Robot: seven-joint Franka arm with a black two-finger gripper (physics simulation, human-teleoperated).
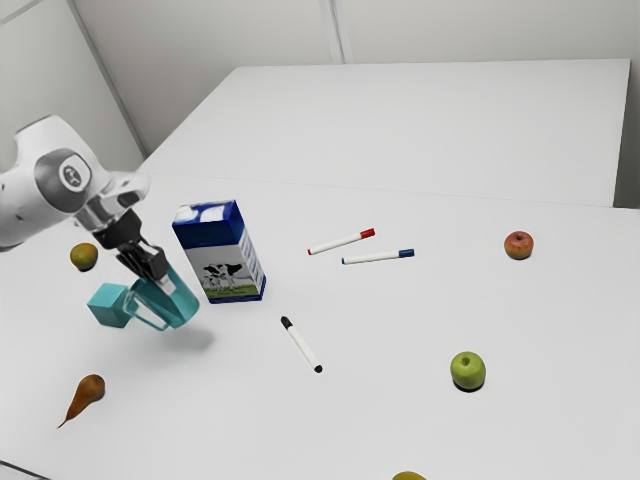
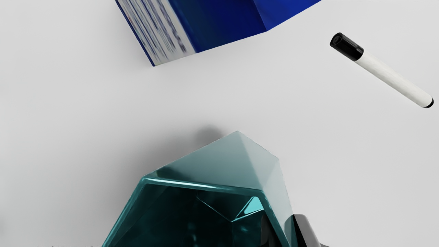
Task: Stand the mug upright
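One mug (image 1: 176, 302), tilted, not upright, and your gripper (image 1: 158, 277) has it: wall pinched btwn the fingers, one inside the rim, one outside. It's up over the tbl (image 1: 400, 425) w/ its shadow below, handle toward ext. view's left. You've got the teal cube (image 1: 108, 306) nr the handle, the blue-and-white milk ctn (image 1: 222, 257) upright nr the mug, and the blk-capped marker (image 1: 302, 345) lying farther toward ext. view's right.
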